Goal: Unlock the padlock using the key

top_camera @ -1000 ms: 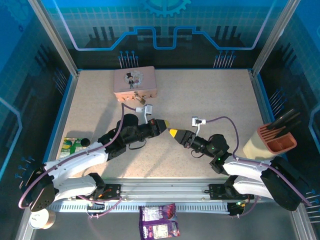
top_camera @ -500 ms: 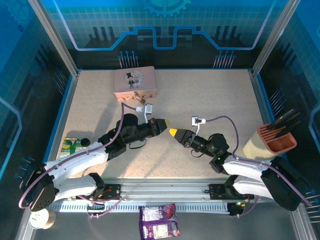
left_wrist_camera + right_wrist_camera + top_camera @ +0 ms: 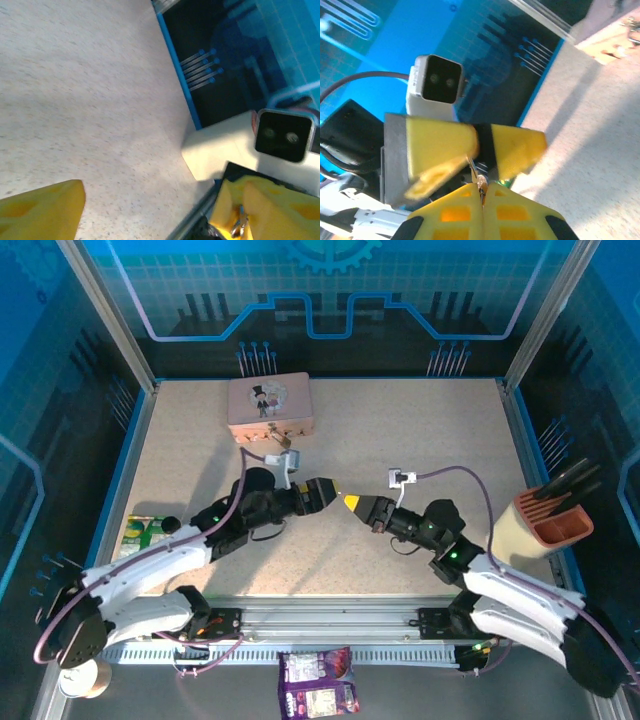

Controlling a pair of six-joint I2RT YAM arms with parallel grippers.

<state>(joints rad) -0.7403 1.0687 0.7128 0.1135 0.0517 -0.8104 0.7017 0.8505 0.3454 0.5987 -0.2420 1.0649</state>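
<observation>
While pinching the tiny key [image 3: 481, 186] mid-frame in the pressed-together right hand [image 3: 352, 502], treat as probably light, stiff, slick: grip the flat head. Note left hand [image 3: 328, 488] spread; padlock [image 3: 283, 442] at the tin [image 3: 270, 405], upper left.

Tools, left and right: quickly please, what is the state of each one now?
Left tool: open.
Right tool: closed, holding the small thin silver metal key.

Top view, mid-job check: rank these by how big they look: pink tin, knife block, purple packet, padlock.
1. knife block and pink tin: they look about alike, so I won't rank them.
2. purple packet: somewhat smaller.
3. padlock: by far the smallest.
</observation>
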